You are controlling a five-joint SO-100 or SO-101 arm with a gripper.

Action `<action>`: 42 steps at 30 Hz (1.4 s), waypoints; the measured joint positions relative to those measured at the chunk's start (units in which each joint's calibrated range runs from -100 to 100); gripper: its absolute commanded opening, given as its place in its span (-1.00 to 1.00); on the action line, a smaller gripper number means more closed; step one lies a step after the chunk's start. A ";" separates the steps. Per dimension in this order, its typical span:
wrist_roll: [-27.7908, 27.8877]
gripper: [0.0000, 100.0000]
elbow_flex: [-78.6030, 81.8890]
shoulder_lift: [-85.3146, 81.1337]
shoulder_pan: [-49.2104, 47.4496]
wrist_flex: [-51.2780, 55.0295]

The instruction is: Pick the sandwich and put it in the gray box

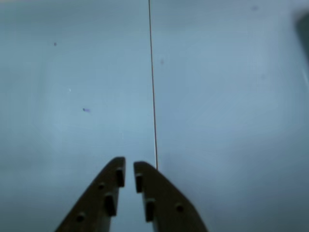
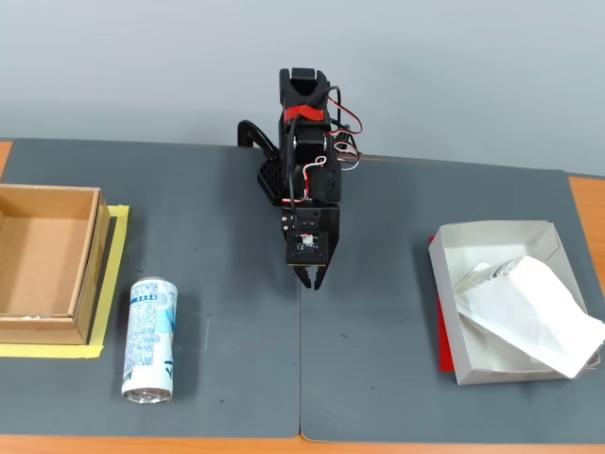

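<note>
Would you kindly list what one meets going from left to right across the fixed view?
Brown cardboard box → drink can lying on its side → the arm's tool, pointing down at the mat → the gray box, with the sandwich lying in it and overhanging its right wall.

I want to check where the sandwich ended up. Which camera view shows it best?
The fixed view: the flat white plastic sandwich package lies in the pale grey paperboard tray, one corner overhanging. The wrist view shows none of it.
</note>
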 measured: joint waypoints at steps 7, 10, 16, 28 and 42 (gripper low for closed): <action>0.00 -0.96 0.72 -2.80 0.15 2.60; 0.00 -0.96 0.90 -3.06 0.15 2.60; 0.00 -0.96 1.08 -3.06 0.15 2.78; 0.00 -0.96 1.17 -3.06 0.15 2.78; -0.05 -0.96 1.17 -3.06 0.15 2.78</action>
